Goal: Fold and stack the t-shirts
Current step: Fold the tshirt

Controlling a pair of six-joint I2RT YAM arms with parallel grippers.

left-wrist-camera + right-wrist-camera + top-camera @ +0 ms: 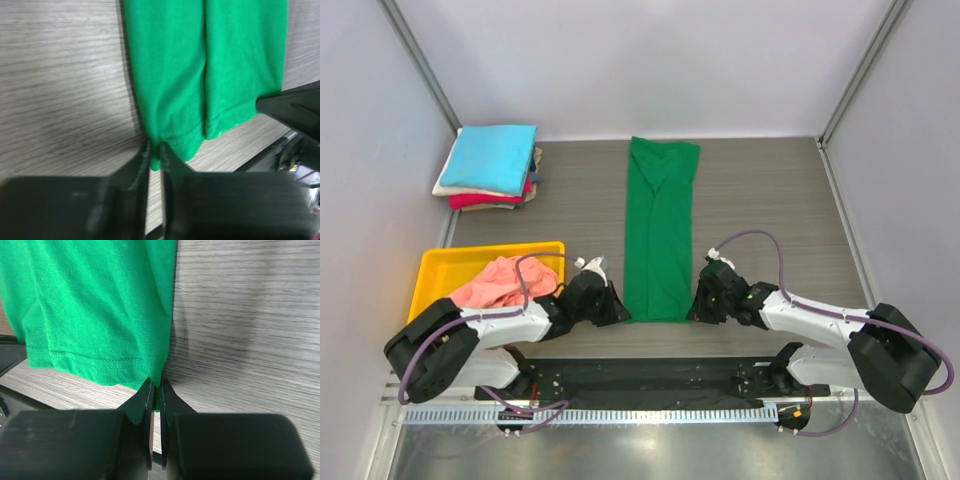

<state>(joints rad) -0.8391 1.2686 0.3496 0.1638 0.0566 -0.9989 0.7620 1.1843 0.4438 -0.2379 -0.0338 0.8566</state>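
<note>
I'm pinching the green t-shirt (662,232) at its near hem with both tools: left tool (155,152) pressed together on the near-left corner, right tool (155,390) pressed together on the near-right corner, with cloth between the fingers in both wrist views. The shirt is lying as a long narrow strip down the middle of the counter (770,190), sides folded in, collar end far, hem end near. The folded stack (488,165), sky-blue on top, is sitting far left; a salmon-pink t-shirt (502,282) is lying crumpled in the yellow tray (435,268) near left. I'm judging the step in hand as the lengthwise fold, near hem carried to the far end. To do it well I'm planning to lift both corners together at the same height, hem taut between the tools so the tucked sides don't spill open, travel straight far with no sideways drift, lay the hem square on the collar edge, and release only once the cloth is flat. The left grip looks thin, right at the corner tip, so I'm watching for slip there.
</note>
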